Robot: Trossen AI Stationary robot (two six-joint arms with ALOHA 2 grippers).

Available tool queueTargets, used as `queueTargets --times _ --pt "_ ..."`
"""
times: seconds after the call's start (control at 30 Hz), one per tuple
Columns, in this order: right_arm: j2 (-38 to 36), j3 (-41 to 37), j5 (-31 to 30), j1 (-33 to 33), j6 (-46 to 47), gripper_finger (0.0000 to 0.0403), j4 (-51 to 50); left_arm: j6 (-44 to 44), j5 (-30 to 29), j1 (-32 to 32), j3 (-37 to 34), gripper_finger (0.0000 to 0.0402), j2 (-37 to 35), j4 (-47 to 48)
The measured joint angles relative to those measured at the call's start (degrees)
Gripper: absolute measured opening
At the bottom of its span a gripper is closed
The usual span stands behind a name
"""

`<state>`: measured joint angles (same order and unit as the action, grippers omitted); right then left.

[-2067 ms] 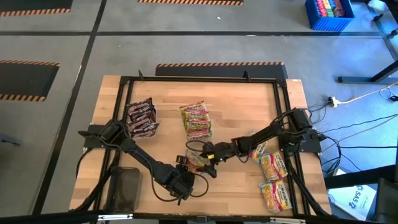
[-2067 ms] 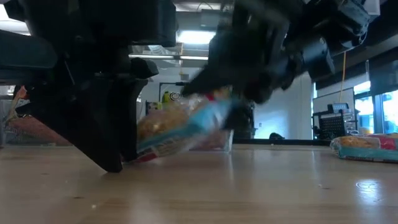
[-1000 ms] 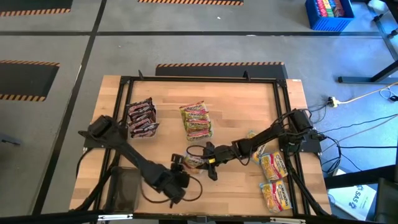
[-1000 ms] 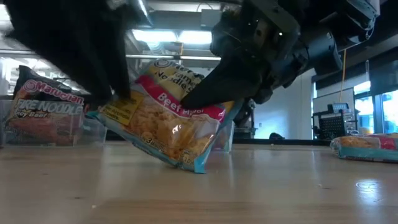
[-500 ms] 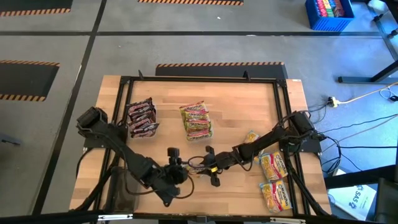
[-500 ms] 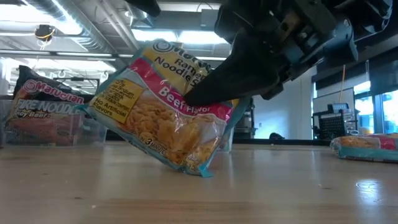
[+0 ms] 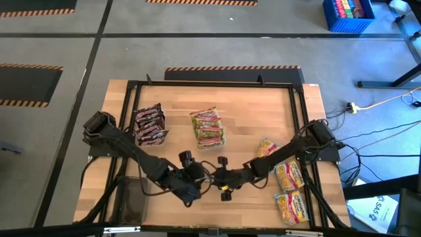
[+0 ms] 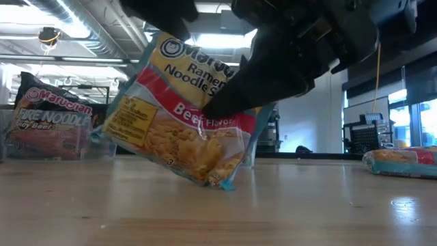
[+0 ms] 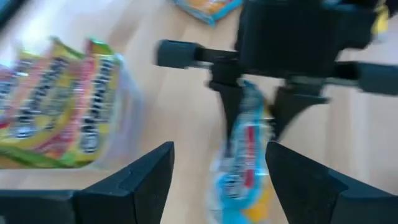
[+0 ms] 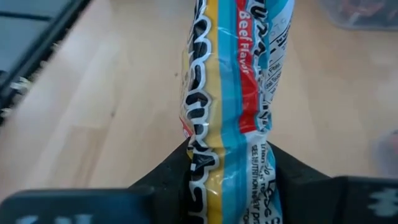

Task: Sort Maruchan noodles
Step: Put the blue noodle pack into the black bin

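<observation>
The right gripper (image 10: 230,163) is pinching the edge of a beef-flavour noodle packet (image 8: 188,116), its fingers (image 9: 231,106) clamped tight on the crinkled wrapper. The packet is hanging tilted over the front middle of the table (image 7: 256,108), its lower corner seemingly just touching the wood. The left gripper (image 9: 217,177) is facing it from just beside, fingers (image 9: 146,177) spread wide on either side of the packet's free end and apparently not touching it. Other packets are lying in a clear tray (image 7: 209,128) further back.
</observation>
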<state>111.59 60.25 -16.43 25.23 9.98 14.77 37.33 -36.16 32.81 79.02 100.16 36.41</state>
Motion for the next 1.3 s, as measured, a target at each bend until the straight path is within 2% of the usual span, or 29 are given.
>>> queueTargets --times 0.2,0.63,0.73,0.93,1.03,1.13,1.3 --pt "0.00 1.16 -1.63 0.31 0.06 0.0108 -2.94 -0.34 11.90 -2.79 0.02 0.0249 1.56 -3.14" --pt "0.00 1.11 -0.99 0.29 0.07 0.0108 -2.38 -3.22 17.27 -5.75 0.00 0.0240 5.68 -2.71" --pt "0.00 1.11 -0.91 0.29 0.17 0.0108 -2.36 -3.41 17.83 -5.96 0.00 0.0213 5.75 -3.04" --pt "0.00 1.09 -0.54 0.25 0.13 0.0108 -2.00 -5.65 19.65 -5.94 0.00 0.0125 5.75 -2.79" --pt "0.02 1.07 -0.47 0.26 -0.04 0.0111 -1.76 -6.41 20.68 -5.96 0.02 0.0102 5.68 -2.73" --pt "0.02 1.07 -0.82 0.27 -0.98 0.0136 -1.78 -6.33 21.02 -5.91 0.04 0.0086 5.66 -2.69" --pt "-1.44 0.94 -0.57 0.27 -1.94 0.0194 -4.34 -6.15 21.47 -5.44 0.04 0.0083 4.53 0.26"
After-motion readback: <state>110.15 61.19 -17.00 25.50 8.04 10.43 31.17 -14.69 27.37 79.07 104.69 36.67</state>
